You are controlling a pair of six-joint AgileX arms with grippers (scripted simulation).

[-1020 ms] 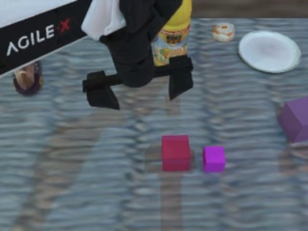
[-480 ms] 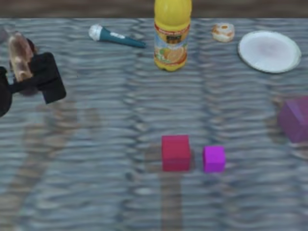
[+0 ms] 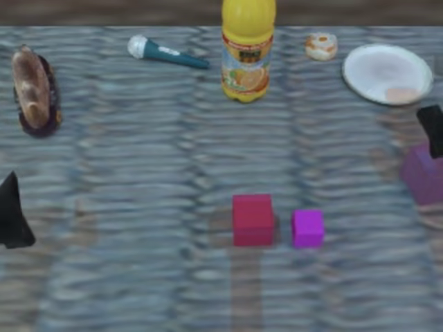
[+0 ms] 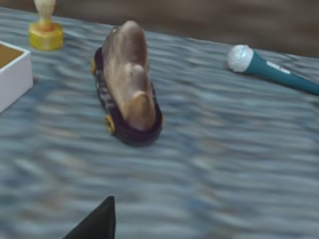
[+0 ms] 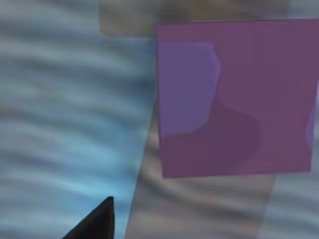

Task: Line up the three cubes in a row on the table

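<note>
Crimson cube (image 3: pixel 252 219) and magenta cube (image 3: pixel 307 228) sit just beside each other mid-surface (image 3: pixel 138 277). The right gripper (image 3: pixel 432 130) hangs over the purple cube (image 3: pixel 423 173) at the right edge; the left gripper (image 3: pixel 12 221) sits at the left edge. Whether either's jaws are open cannot be told.

Blue-grey rippled table cover (image 3: pixel 138 277), faint brownish patches, dark wood edge along the far side

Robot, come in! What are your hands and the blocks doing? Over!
Left gripper parked at table's left edge. Right gripper above purple cube, far right. Crimson cube and magenta cube side by side, mid-table. Path clear.
</note>
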